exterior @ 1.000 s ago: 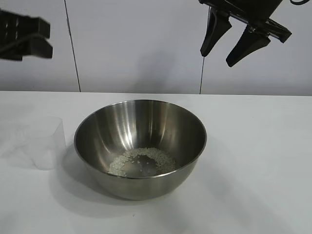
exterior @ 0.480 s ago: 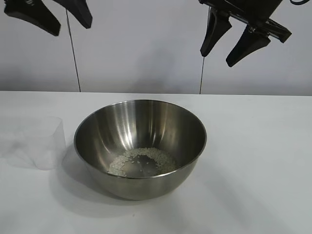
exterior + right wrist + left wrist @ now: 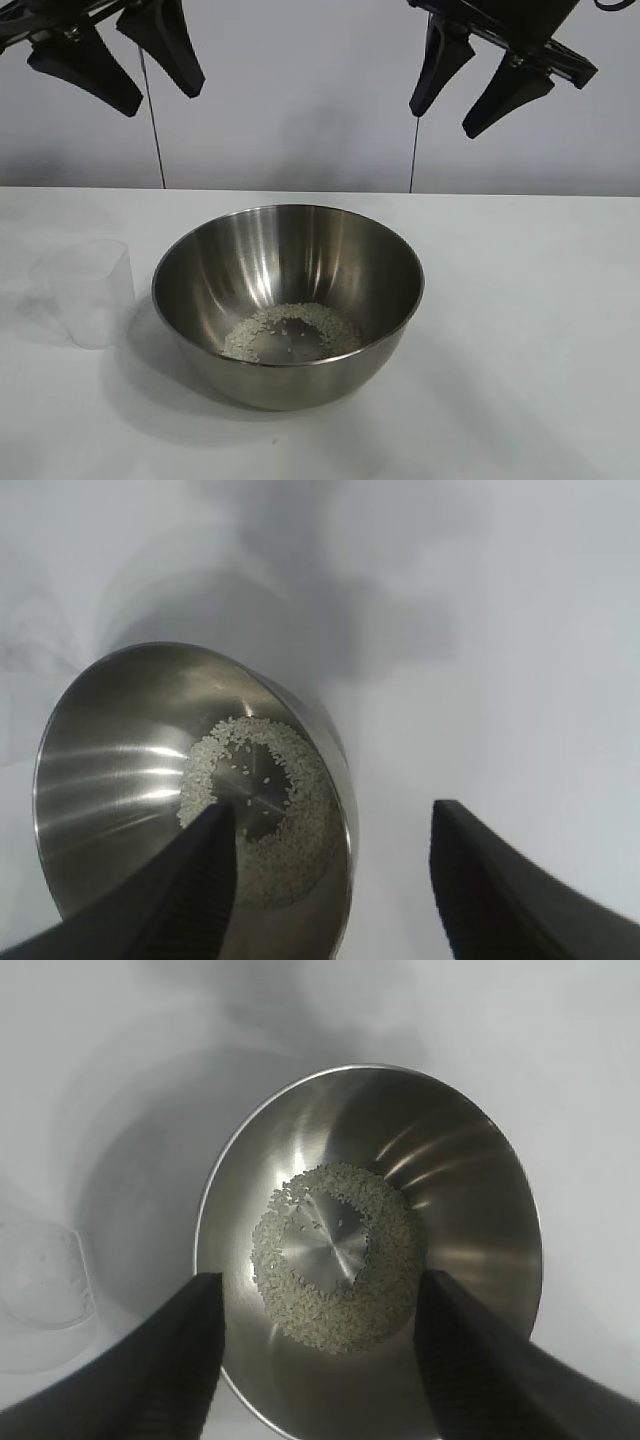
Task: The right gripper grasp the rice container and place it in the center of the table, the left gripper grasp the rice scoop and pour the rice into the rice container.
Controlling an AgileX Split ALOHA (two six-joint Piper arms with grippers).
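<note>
My left hand [image 3: 118, 62] has swung up to 10 o'clock, fingers apart and empty; right hand [image 3: 472, 85] spread at 2. Rice [image 3: 290, 331] sits in the steel bowl [image 3: 287, 300], scoop [image 3: 93, 292] on the bench [image 3: 520, 340] — pour's done.

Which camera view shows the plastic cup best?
The exterior view: the plastic cup stands upright and whole on the table, beside the steel bowl and apart from it. The left wrist view shows only part of the cup at the picture's edge. The right wrist view shows only a faint part of it.

matte black tapered fingers [image 3: 170, 45] on both arms' black grippers.
</note>
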